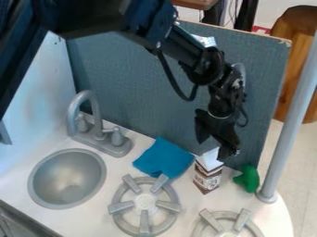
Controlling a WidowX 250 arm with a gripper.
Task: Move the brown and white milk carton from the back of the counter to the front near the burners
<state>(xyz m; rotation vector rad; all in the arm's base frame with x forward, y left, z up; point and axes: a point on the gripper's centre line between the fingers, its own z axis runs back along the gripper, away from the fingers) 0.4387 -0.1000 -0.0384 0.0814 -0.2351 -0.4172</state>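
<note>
right, here we are over the toy kitchen, and the black two-finger gripper [215, 149] hangs nose-down directly above the brown-and-white gable-top carton [206, 177]! the jaws are parted, a moderate gap between the tips, and nothing is clamped in there. the carton sits just under that gap, its white top right by the lower ends; one finger overlaps the top's right edge in this view, though whether they touch, i cannot tell. the carton itself stands upright on the white counter [267, 216], and what company it has!

close on the carton's left, a crumpled blue cloth [162, 158]; just to its right, a small green item [249, 179], soft-looking, too blurred to name. in front and to the left of the carton, a round grey stove burner [145, 202] with its raised bars; nearer the camera than the carton and a touch right, a second grey burner [212, 221], cut by the lower edge. well left of the carton comes the grey faucet [97, 122], with the round metal sink [65, 173] in front of it. behind the carton rises the blue-grey panel [130, 78], and to its right, past the green item, stands the grey post [286, 132].
</note>
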